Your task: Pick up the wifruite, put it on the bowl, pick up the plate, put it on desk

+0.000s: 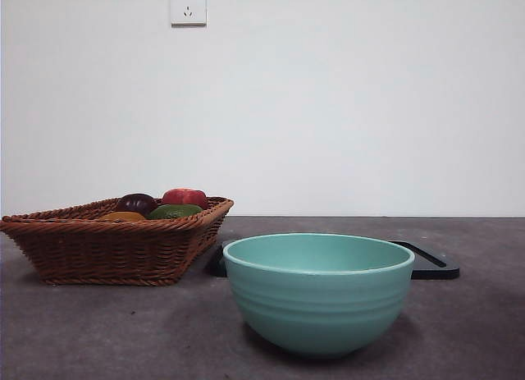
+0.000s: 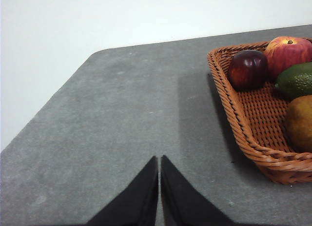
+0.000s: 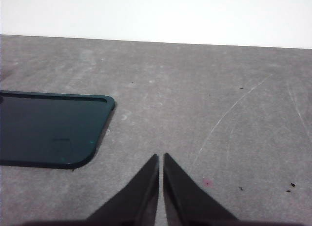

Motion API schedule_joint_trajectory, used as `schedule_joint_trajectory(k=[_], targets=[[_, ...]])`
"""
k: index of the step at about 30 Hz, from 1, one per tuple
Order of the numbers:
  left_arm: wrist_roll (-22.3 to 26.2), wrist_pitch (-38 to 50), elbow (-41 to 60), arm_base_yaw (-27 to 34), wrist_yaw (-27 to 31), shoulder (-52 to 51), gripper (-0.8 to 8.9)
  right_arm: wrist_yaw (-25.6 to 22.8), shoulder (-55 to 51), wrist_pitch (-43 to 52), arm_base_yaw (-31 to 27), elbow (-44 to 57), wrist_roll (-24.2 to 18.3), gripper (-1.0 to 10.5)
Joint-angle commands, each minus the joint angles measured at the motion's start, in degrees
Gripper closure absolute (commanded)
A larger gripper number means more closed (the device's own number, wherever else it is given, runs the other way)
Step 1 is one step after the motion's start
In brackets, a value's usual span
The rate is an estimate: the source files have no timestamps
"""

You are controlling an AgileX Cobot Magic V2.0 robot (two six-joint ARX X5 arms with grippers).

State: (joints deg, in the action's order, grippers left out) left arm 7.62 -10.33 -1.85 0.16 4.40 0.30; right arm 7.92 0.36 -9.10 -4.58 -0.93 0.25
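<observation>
The wifruite (image 1: 123, 217) (image 2: 300, 122), a dull orange-brown fruit, lies in a wicker basket (image 1: 98, 253) (image 2: 243, 123) at the left of the desk (image 1: 82, 331). The mint-teal bowl (image 1: 318, 291) stands near the front, in the middle, with nothing showing above its rim. Behind it lies the plate (image 1: 433, 262) (image 3: 48, 128), a flat dark slab with rounded corners. My left gripper (image 2: 159, 160) is shut with nothing in it, over bare desk beside the basket. My right gripper (image 3: 161, 157) is shut as well, over bare desk beside the plate's corner. Neither arm shows in the front view.
The basket also holds a dark purple fruit (image 2: 247, 69), a red apple (image 2: 288, 52) and a green fruit (image 2: 297, 79). A white wall with a socket (image 1: 188, 6) backs the desk. The desk's rounded corner (image 2: 97, 54) lies beyond the left gripper.
</observation>
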Motion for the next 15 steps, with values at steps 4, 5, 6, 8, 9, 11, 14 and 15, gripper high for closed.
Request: schedule_joint_trajectory(k=[4, 5, 6, 8, 9, 11, 14, 15], targets=[[-0.4, -0.4, 1.2, 0.2, 0.2, -0.1, 8.06, 0.0, -0.2, 0.5, -0.1, 0.2, 0.6, 9.4], [-0.4, -0.4, 1.2, 0.2, 0.2, -0.1, 8.06, 0.0, -0.2, 0.5, -0.1, 0.2, 0.6, 9.4], [-0.4, -0.4, 1.2, 0.2, 0.2, -0.1, 8.06, 0.0, -0.2, 0.5, -0.1, 0.2, 0.6, 9.4], [-0.4, -0.4, 1.2, 0.2, 0.2, -0.1, 8.06, 0.0, -0.2, 0.5, -0.1, 0.2, 0.6, 9.4], [-0.4, -0.4, 1.2, 0.2, 0.2, -0.1, 8.06, 0.0, -0.2, 0.5, -0.1, 0.2, 0.6, 9.4], [-0.4, -0.4, 1.2, 0.2, 0.2, -0.1, 8.06, 0.0, -0.2, 0.5, -0.1, 0.2, 0.6, 9.4], [-0.4, -0.4, 1.2, 0.2, 0.2, -0.1, 8.06, 0.0, -0.2, 0.5, -0.1, 0.2, 0.6, 9.4], [-0.4, -0.4, 1.2, 0.2, 0.2, -0.1, 8.06, 0.0, -0.2, 0.5, -0.1, 0.2, 0.6, 9.4]])
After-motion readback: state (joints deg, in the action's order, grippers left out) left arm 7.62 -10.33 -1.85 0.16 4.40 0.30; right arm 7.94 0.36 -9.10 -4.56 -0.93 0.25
